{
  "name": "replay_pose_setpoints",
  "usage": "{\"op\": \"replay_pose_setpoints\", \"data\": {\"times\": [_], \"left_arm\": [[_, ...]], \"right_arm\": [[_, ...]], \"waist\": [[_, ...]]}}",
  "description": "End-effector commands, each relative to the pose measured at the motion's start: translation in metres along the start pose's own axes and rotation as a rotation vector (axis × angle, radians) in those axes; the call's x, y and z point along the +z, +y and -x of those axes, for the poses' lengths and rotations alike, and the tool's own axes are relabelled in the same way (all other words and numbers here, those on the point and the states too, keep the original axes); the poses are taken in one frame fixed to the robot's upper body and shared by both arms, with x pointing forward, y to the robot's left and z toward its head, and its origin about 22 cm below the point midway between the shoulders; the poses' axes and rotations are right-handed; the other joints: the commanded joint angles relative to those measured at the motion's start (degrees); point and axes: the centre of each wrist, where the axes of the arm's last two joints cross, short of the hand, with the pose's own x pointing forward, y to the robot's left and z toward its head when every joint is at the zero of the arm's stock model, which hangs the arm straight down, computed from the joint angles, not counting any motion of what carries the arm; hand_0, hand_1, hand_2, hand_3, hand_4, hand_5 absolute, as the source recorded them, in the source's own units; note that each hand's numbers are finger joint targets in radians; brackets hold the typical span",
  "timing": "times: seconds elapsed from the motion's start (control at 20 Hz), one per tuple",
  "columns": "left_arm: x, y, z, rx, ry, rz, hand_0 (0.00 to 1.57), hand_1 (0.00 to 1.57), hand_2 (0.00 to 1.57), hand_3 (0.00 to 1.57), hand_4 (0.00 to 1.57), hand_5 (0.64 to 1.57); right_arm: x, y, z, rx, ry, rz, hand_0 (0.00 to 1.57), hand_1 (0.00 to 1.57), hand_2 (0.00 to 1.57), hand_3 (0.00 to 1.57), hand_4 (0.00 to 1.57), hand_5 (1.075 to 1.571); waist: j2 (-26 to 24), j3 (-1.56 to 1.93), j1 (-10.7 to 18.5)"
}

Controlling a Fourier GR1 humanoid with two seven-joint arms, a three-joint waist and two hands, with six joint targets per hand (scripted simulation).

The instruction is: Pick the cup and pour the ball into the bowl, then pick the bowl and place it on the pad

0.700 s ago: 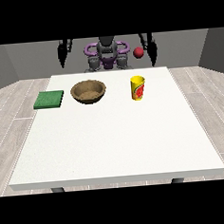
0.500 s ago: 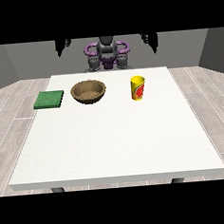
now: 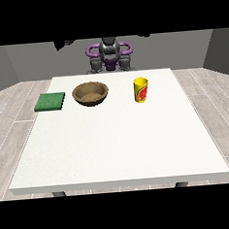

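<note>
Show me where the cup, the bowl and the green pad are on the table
cup (image 3: 141,90), front view, on its yellow side wall with the red mark
bowl (image 3: 90,93), front view, on the brown inside
green pad (image 3: 50,101), front view, on its flat top

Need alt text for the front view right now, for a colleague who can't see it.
A yellow cup, brown bowl and green pad stand apart in a row on the white table, untouched. The robot's hands are raised near the top edge, barely visible.
</note>
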Motion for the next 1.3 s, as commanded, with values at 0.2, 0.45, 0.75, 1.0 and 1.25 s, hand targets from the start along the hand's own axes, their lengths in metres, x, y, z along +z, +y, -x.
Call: {"op": "replay_pose_setpoints", "data": {"times": [0.2,0.45,0.75,1.0,1.25], "left_arm": [[-0.027,0.009,-0.041,-0.107,-0.171,0.037,0.0,0.0,0.0,0.0,0.0,1.437],[-0.067,0.018,-0.045,-0.162,-0.334,0.049,0.0,0.0,0.0,0.0,0.0,1.335],[-0.095,0.074,-0.034,-0.254,-0.332,-0.077,0.0,0.0,0.0,0.0,0.0,1.255],[-0.107,0.059,-0.005,-0.242,-0.298,-0.035,0.0,0.0,0.0,0.0,0.0,1.25],[-0.124,0.072,0.0,-0.263,-0.357,-0.086,0.0,0.0,0.0,0.0,0.0,1.236]], "right_arm": [[-0.022,0.008,-0.017,-0.024,-0.106,-0.052,0.0,0.0,0.0,0.0,0.0,1.564],[-0.053,0.01,-0.017,-0.027,-0.252,-0.073,0.0,0.0,0.0,0.0,0.0,1.566],[-0.056,0.014,-0.025,-0.01,-0.285,-0.161,0.0,0.0,0.0,0.0,0.0,1.56],[-0.077,-0.014,-0.013,-0.014,-0.292,-0.109,0.0,0.0,0.0,0.0,0.0,1.561],[-0.088,-0.028,-0.035,0.007,-0.334,-0.136,0.0,0.0,0.0,0.0,0.0,1.562]], "waist": [[8.7,0.1,-0.3],[21.6,0.1,-1.1],[24.7,0.07,-5.9],[24.1,0.09,-4.9],[26.0,0.07,-7.3]]}}
